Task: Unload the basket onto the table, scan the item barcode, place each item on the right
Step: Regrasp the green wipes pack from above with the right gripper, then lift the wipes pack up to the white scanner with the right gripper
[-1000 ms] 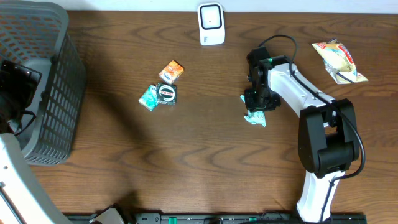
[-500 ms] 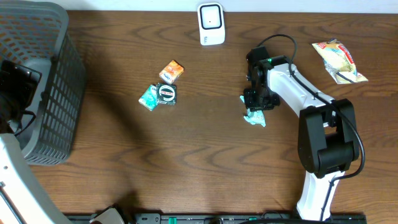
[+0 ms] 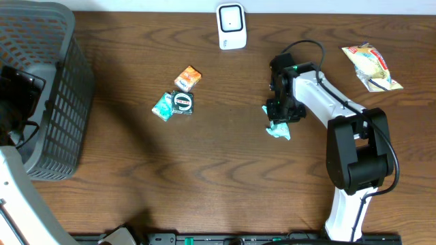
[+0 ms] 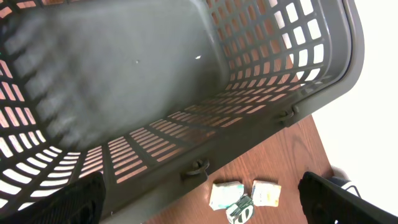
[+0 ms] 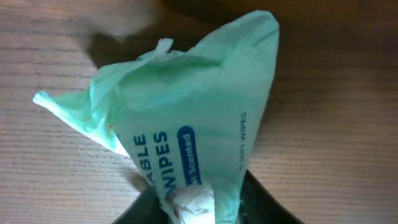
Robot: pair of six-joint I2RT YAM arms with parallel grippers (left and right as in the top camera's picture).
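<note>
Right wrist shows wipes packet (image 5: 186,124) pinched between the fingers (image 5: 266,205)

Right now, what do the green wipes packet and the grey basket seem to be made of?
Wipes packet: seemingly thin plastic film, faintly glossy; it crumples and carries printed text. Basket: probably rigid moulded plastic, matte grey; slotted lattice walls.

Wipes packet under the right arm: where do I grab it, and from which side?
Grip the wipes packet by its crimped end, coming straight down from above, as the right gripper does now. It is a soft, thin pouch on the table, so a sealed edge likely gives the jaws something narrow to close across; the wrist view shows that end bunched between them.
</note>
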